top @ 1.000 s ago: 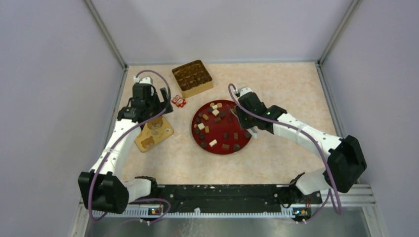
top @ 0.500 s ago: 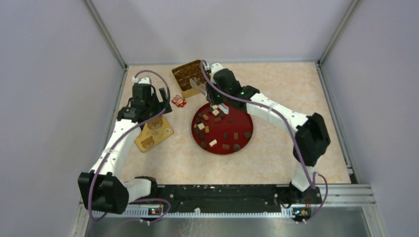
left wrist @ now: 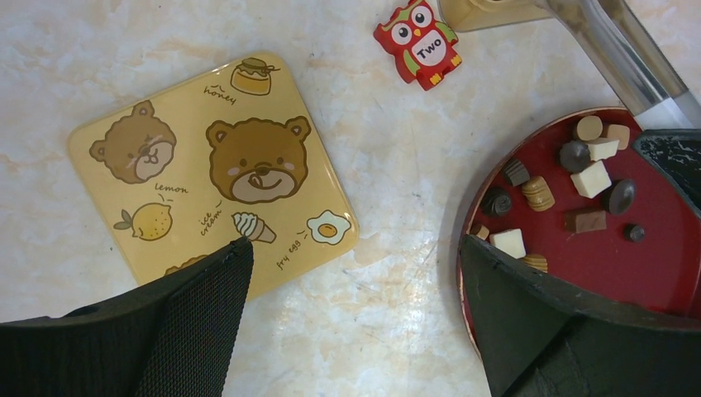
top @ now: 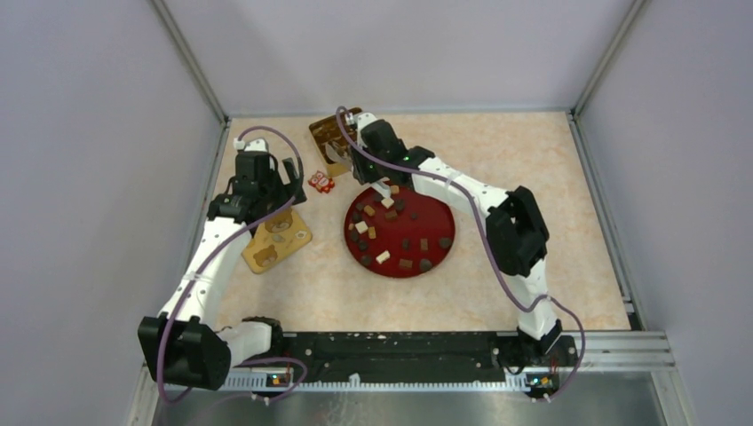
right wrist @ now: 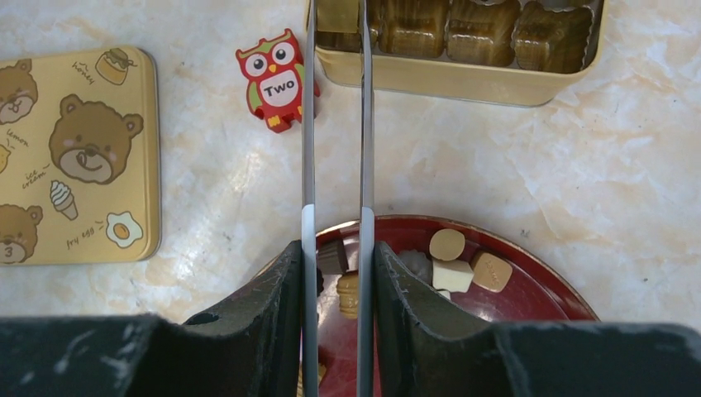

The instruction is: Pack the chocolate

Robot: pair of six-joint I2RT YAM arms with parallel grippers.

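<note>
Several pieces of chocolate [top: 387, 202], dark lumps and pale cubes [left wrist: 592, 178], lie on a round red plate [top: 453, 232]. The cells of a gold tin [right wrist: 463, 78] at the back are empty. My right gripper [right wrist: 337, 248] is shut on metal tongs [right wrist: 365, 124]. It hangs over the plate's far edge. The blades reach to the tin's near left corner, and their tips are cut off, so I cannot see what they hold. My left gripper [left wrist: 354, 248] is open over bare table between the lid and the plate.
A tan bear-printed lid [left wrist: 215, 174] lies flat left of the plate. A small red owl-printed packet [left wrist: 417, 41] sits between the lid and the tin [top: 328, 133]. Walls close in the table on the left, back and right.
My right arm has swung left with the tongs, from the plate's right side across it to the tin's near corner. The left arm has barely moved.
</note>
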